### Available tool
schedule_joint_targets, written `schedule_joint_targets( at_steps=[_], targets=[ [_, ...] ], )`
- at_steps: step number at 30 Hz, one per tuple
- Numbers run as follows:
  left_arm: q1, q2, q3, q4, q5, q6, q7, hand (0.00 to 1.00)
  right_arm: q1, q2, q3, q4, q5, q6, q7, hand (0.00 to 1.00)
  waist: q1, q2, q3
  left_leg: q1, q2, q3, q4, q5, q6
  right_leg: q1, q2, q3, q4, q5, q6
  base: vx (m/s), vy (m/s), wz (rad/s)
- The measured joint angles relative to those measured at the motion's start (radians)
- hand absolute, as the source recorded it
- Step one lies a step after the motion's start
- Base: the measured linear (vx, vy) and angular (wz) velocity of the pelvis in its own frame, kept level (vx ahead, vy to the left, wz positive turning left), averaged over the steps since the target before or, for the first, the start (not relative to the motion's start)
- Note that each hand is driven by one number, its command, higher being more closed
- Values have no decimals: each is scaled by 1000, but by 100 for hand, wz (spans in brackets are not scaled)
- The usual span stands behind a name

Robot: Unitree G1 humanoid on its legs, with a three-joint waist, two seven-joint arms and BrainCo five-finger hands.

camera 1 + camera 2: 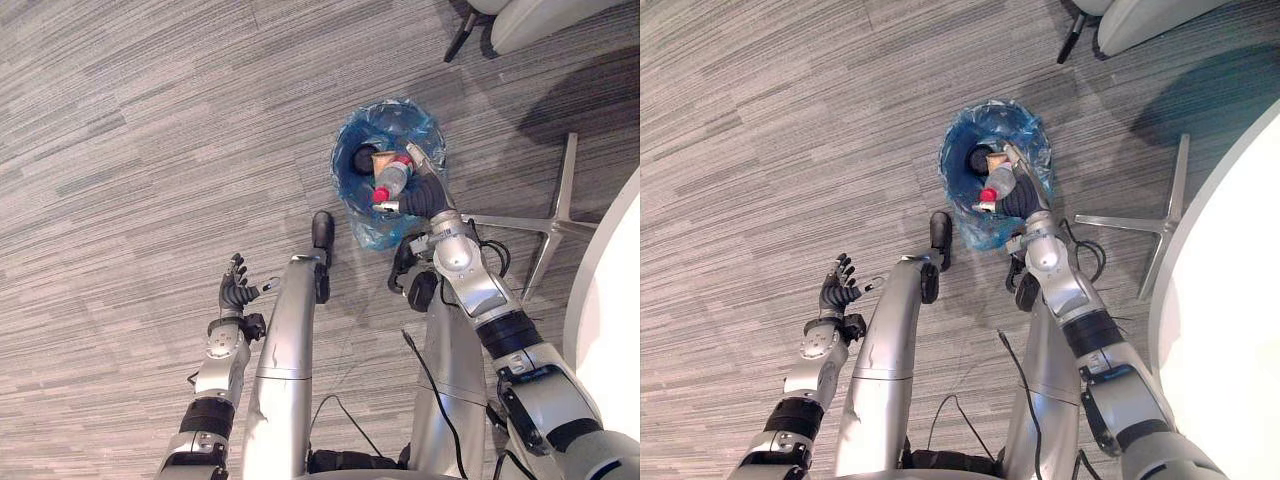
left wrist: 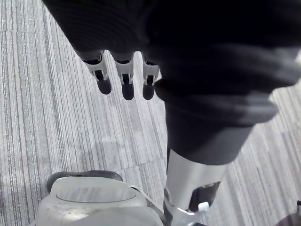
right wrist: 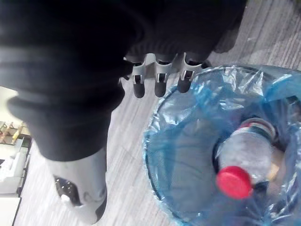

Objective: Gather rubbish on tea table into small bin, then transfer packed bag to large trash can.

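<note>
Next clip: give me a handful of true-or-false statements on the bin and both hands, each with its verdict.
1. The bin is lined with a blue bag. True.
2. The bin stands on a table. False: it stands on the grey carpet.
3. A bottle with a red cap lies inside the bin. True.
4. The left hand holds a bottle. False: it is open and empty, over the carpet and away from the bin.
5. The right hand is at the bin's rim with its fingers reaching over the opening. True.
6. The right hand's fingers are curled round the bottle. False: in the right wrist view they are straight and apart from it.
</note>
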State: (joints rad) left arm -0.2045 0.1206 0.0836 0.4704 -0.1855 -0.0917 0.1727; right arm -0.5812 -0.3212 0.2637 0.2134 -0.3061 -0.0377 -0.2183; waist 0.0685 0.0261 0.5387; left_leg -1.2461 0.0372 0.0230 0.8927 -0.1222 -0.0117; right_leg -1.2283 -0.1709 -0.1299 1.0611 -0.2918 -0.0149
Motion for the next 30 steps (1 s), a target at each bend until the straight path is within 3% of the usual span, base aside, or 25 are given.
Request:
schedule_joint_targets(
  at_steps=[15, 30],
  targets=[
    [-2, 0, -1, -6, 2, -1, 10, 0, 16, -41, 102, 42, -256, -21, 5, 0, 3, -1, 0, 8, 3, -2, -21, 2, -3, 11, 5, -5, -25, 4, 0, 0, 0, 0],
    [-20, -17, 7, 2, -81, -9, 48, 0, -58, -20, 148, 247, -334, 30, 3, 0, 8, -2, 0, -49, -7, -22, -35, 9, -12, -39, -5, -28, -23, -1, -5, 0, 8, 4]
  ],
)
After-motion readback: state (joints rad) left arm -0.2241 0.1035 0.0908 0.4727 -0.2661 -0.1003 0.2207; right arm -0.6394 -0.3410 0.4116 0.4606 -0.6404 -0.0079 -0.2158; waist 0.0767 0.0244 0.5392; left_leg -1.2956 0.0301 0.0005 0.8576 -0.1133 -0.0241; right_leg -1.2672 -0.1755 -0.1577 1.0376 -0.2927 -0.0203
